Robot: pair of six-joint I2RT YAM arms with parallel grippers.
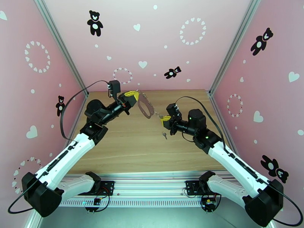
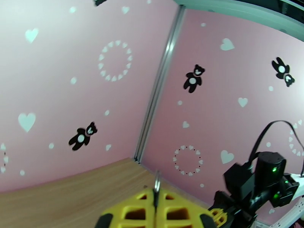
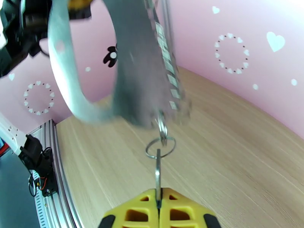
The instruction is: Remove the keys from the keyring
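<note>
The keyring (image 1: 144, 106), a pinkish-grey oval loop with a beaded chain (image 1: 153, 111), hangs stretched above the table between both grippers. My left gripper (image 1: 133, 95) is shut on the loop's upper end; a thin metal edge (image 2: 156, 186) pokes out between its yellow fingers (image 2: 133, 213). My right gripper (image 1: 164, 119) is shut on a thin dark key (image 3: 157, 175), seen edge-on, which hooks into a small wire ring (image 3: 160, 147) under the loop (image 3: 72, 92) and chain (image 3: 169, 78). Another tiny dark key (image 1: 164, 135) lies loose on the table below the right gripper.
The wooden table (image 1: 129, 149) is walled by pink panels at the back and both sides. An aluminium rail (image 1: 152, 183) runs along the near edge by the arm bases. The right arm (image 2: 266, 179) shows in the left wrist view.
</note>
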